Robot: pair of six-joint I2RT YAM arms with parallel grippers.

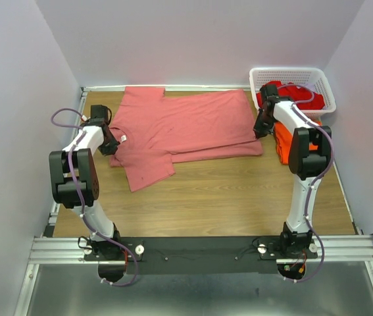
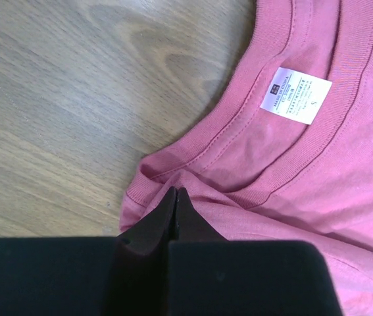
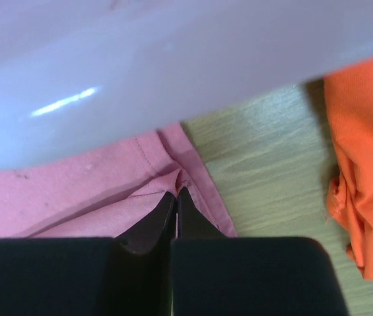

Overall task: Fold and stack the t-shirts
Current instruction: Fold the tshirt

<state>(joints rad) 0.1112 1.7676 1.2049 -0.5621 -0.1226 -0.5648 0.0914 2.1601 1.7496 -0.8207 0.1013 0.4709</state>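
A large salmon-pink t-shirt (image 1: 193, 125) lies spread on the wooden table, its lower part folded over and one sleeve pointing toward the near side. My left gripper (image 1: 112, 145) (image 2: 176, 192) is shut on a pinch of the shirt (image 2: 285, 191) just beside the collar, near the white neck label (image 2: 296, 95). At the shirt's right edge my right gripper (image 1: 260, 130) (image 3: 177, 191) is shut on a puckered fold of the pink hem (image 3: 107, 191). An orange t-shirt (image 1: 283, 143) (image 3: 364, 158) lies bunched right of that gripper. Deep red t-shirts (image 1: 291, 96) sit in the basket.
A white lattice basket (image 1: 293, 70) stands at the back right corner. Pale walls close the table on the left, back and right. Bare wood (image 1: 225, 197) stretches between the pink shirt and the arm bases. A pale blurred surface (image 3: 173, 59) fills the top of the right wrist view.
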